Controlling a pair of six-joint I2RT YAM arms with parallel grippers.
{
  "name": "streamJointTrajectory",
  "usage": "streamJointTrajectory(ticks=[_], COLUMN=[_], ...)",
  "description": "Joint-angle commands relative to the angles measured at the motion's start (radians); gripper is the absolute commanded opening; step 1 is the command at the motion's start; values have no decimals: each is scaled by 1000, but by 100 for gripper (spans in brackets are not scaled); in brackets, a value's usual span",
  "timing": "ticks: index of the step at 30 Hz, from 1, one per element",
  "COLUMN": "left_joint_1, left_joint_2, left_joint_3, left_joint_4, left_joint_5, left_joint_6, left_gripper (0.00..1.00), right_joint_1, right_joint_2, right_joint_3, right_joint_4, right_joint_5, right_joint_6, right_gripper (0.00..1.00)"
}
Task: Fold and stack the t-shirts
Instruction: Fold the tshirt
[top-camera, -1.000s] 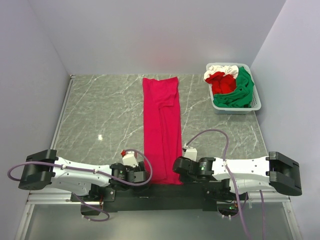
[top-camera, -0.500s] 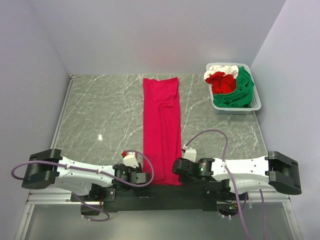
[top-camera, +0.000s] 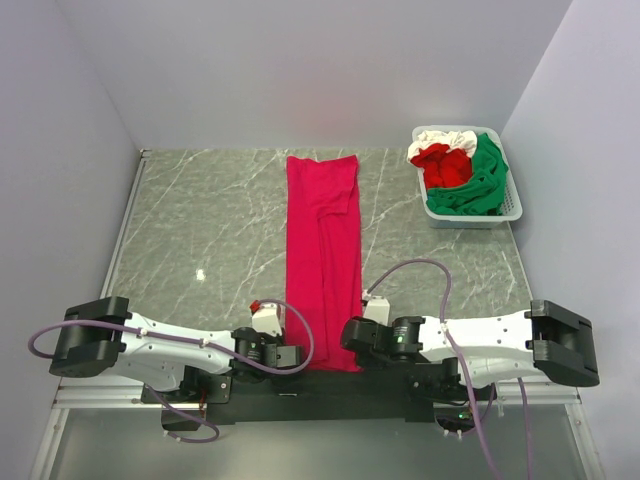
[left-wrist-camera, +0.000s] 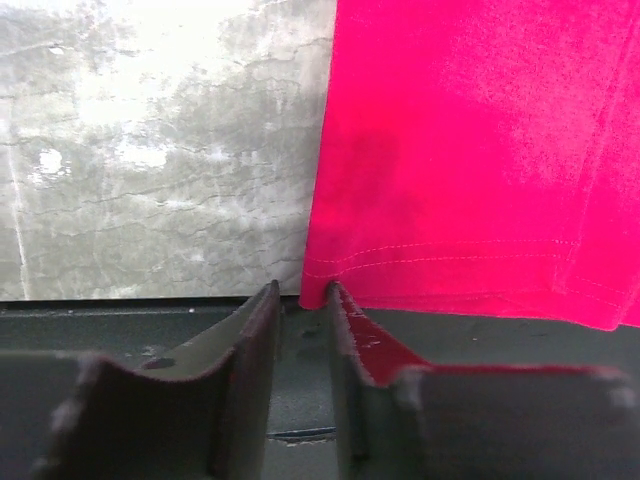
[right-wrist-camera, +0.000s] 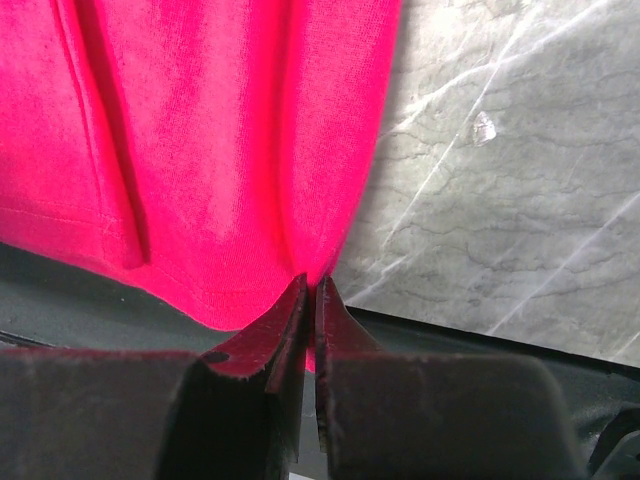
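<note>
The large crimson-red t-shirt (top-camera: 322, 250) lies folded into a long narrow strip down the middle of the table, its hem at the near edge. My left gripper (top-camera: 293, 357) sits at the hem's near-left corner. In the left wrist view its jaws (left-wrist-camera: 302, 292) stand a narrow gap apart, with the shirt's corner (left-wrist-camera: 470, 150) just at the tips. My right gripper (top-camera: 350, 350) is at the near-right corner. In the right wrist view it (right-wrist-camera: 311, 285) is shut on the shirt's edge (right-wrist-camera: 220, 130). Green (top-camera: 480, 185), red (top-camera: 443, 165) and white (top-camera: 440, 138) shirts lie crumpled in the basket.
The white slotted basket (top-camera: 512, 205) stands at the back right by the right wall. A black strip runs along the table's near edge under both grippers. Grey marble table (top-camera: 200, 220) lies on both sides of the shirt. Walls close in on the left, back and right.
My left gripper has stayed at the shirt's near-left corner. My right gripper has shifted slightly left. The shirt has barely moved.
</note>
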Motion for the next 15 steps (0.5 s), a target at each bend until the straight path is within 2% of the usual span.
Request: streamJointTrajectory(ticks=[1, 4, 6, 7, 9, 15], left_joint_1=[6, 6, 6, 6, 4, 7], left_joint_2=[48, 57, 63, 68, 79, 91], left_joint_3=[-30, -27, -26, -23, -17, 2], left_joint_4=[161, 164, 171, 175, 178, 199], left_joint_5=[-48, -48, -48, -48, -48, -68], left_joint_6=[-14, -8, 6, 11, 18, 69], left_gripper=[27, 20, 13, 6, 1, 1], right_joint_1=[15, 17, 18, 20, 20, 20], right_joint_2=[29, 35, 38, 38, 39, 33], right_joint_3=[6, 7, 9, 10, 15, 33], right_joint_4=[-42, -42, -40, -42, -45, -65], right_joint_5=[-7, -7, -9, -9, -7, 2], right_joint_6=[14, 14, 11, 13, 11, 6], right_gripper=[8, 7, 7, 7, 6, 1])
